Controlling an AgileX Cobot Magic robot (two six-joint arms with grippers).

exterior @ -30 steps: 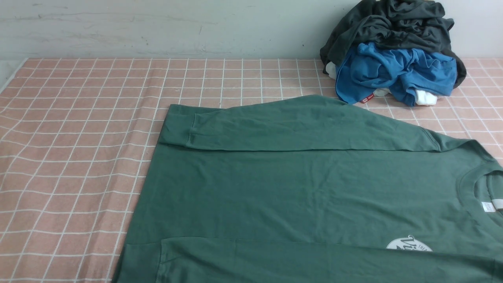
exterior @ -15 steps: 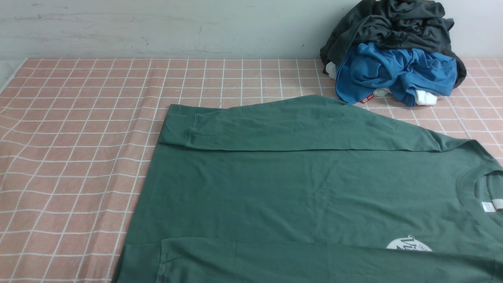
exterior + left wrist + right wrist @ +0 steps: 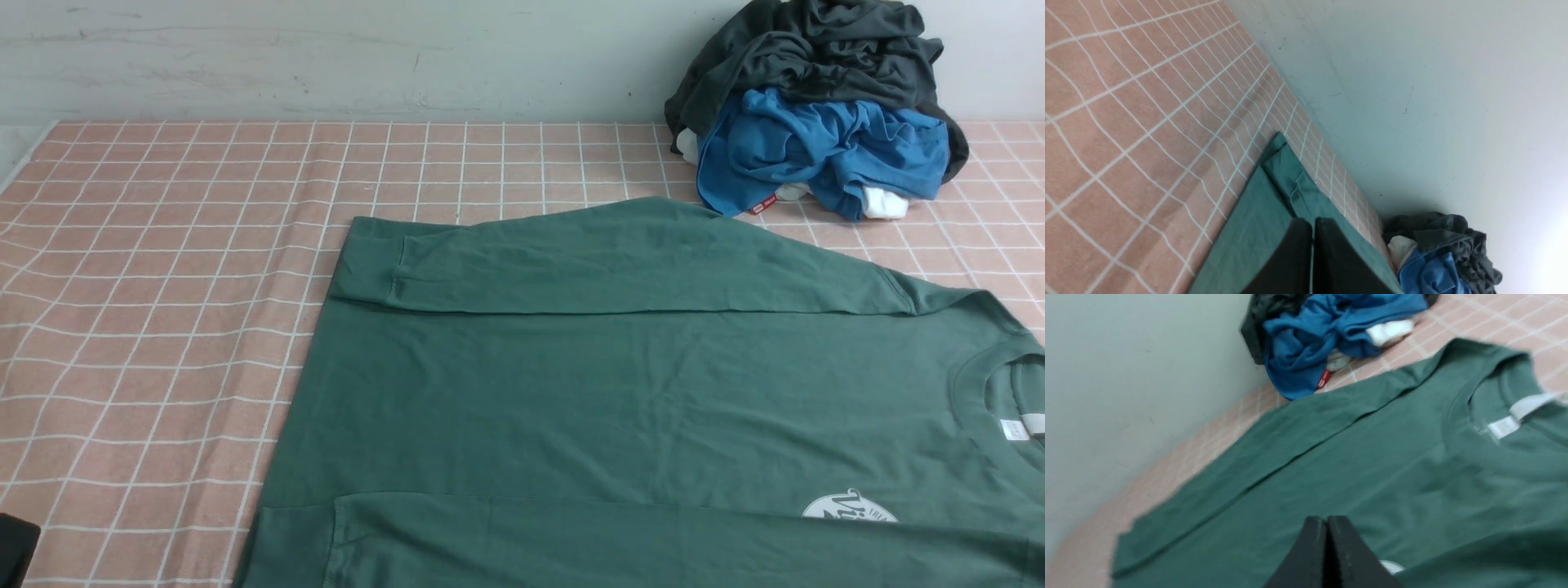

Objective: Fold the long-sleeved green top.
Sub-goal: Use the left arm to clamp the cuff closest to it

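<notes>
The green long-sleeved top [image 3: 637,392] lies flat on the pink checked cloth, neck to the right. Both sleeves are folded in along the body. Its white neck tag [image 3: 1015,429] and round white logo [image 3: 849,508] show at the right. My left gripper [image 3: 1312,223] is shut and empty; it hangs over the pink cloth, left of the top's [image 3: 1257,228] hem end, and only a dark corner of that arm [image 3: 16,549] enters the front view. My right gripper [image 3: 1327,520] is shut on nothing, nearer than the chest and logo of the top, outside the front view.
A heap of clothes stands at the back right against the wall: a bright blue garment [image 3: 816,155] under a dark charcoal-grey one [image 3: 816,49], with white fabric [image 3: 886,202] below. The pink checked cloth [image 3: 163,286] spreads to the left of the top.
A dark corner of my left arm has come into the front view's bottom-left corner. The top and the heap have not moved.
</notes>
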